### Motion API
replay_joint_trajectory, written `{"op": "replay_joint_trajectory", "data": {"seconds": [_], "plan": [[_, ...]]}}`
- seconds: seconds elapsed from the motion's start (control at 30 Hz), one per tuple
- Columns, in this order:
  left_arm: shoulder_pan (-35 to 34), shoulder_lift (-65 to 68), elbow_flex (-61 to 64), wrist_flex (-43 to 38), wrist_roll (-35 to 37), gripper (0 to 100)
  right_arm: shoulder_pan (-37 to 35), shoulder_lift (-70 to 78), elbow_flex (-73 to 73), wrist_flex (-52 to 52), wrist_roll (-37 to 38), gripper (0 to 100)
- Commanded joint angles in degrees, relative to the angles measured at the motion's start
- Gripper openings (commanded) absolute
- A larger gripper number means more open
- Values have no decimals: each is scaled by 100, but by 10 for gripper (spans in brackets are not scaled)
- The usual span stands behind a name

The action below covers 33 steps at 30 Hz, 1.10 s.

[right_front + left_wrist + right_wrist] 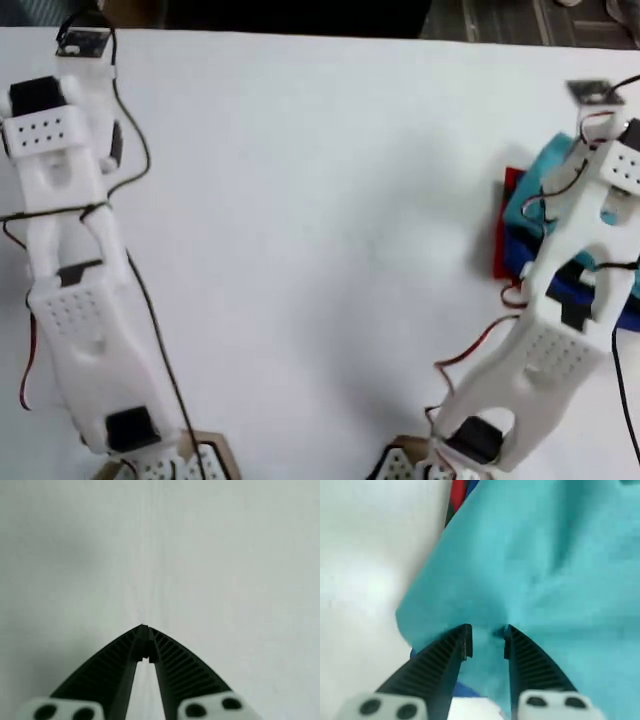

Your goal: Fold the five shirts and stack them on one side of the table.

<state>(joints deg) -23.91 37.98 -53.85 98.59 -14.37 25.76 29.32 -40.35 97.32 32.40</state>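
Shirts (pixel 550 165) in teal, red and blue cloth sit stacked at the white table's (pixel 320 200) three o'clock, right gripper (pixel 486 640) narrowly parted on top, left gripper (pixel 144 630) closed at ten o'clock.

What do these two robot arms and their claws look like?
Both the left arm and right arm are white plastic shells with grids of small holes, black motor blocks at the joints, and thin black and red cables. The left claw and right claw have tapered black ribbed fingers.
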Motion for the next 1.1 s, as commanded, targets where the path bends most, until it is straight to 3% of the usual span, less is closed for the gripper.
{"op": "replay_joint_trajectory", "data": {"seconds": [0.0,0.13,0.27,0.5,0.8,1.07], "plan": [[88,-976,-620,369,-53,28,-207,-1402,44,40,-185,119],[79,-1829,-347,378,-501,28,-769,-2607,791,40,-545,142],[44,-2787,910,369,-589,28,-1648,-3864,2435,-66,-668,159],[26,-5073,3591,-273,-835,28,-2870,-6782,6127,-1587,-932,159],[26,-8545,9086,-2418,-1248,28,-3090,-8840,9662,-2905,-923,159],[18,-11420,12242,-2673,-1257,28,-3108,-9754,10910,-2923,-941,162]]}}
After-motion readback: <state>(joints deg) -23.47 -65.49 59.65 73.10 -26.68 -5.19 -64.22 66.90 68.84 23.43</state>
